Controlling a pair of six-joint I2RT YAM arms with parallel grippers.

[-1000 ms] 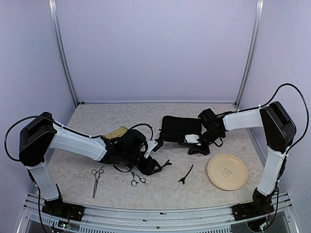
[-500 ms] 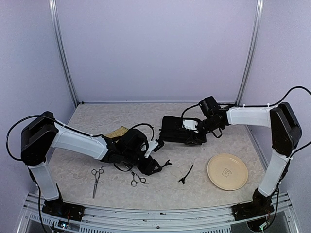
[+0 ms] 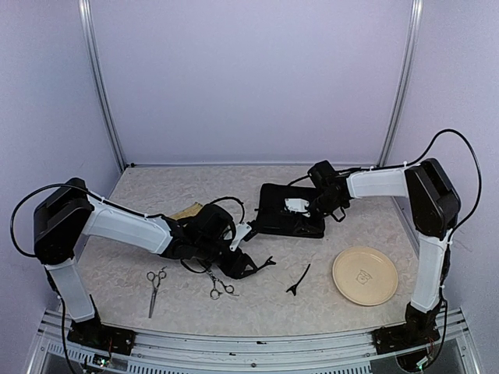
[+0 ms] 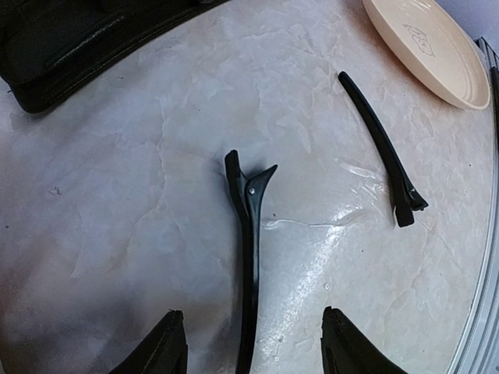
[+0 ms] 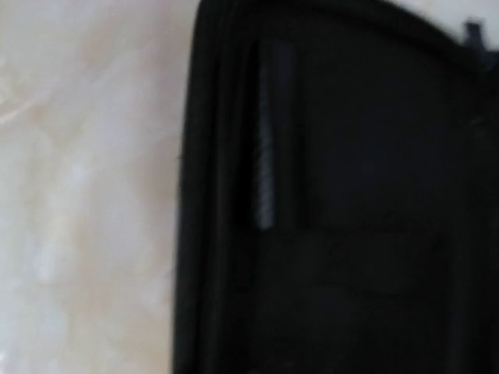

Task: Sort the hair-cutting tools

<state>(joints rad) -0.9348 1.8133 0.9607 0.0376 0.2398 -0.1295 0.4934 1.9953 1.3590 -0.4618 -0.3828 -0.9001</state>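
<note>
The left pincer [image 4: 253, 352] stood open and low over the desk [image 4: 140, 195]. Its fingertips were well apart, and the tail of the first clip [image 4: 248, 226] lay between them; no contact with either fingertip could be confirmed. This clip lay flat, its forked end pointing toward the top of the left wrist view. The second clip [image 4: 383, 148] lay apart from it at the right of that view, below the plate [image 4: 425, 47] in the upper right corner. In the top view, the first scissors [image 3: 155, 286] lay at lower left, and the second scissors [image 3: 221, 289] lay to their right, near the left pincer [image 3: 243, 266]. The case [image 3: 282, 218] sat at centre, with the right pincer [image 3: 296, 206] over it. The right wrist view was blurred and showed only the case [image 5: 351, 195] beside bare desk. No fingers were visible there, so the right pincer's state could not be told. The tray [image 3: 185, 211] was partly hidden behind the left arm.
</note>
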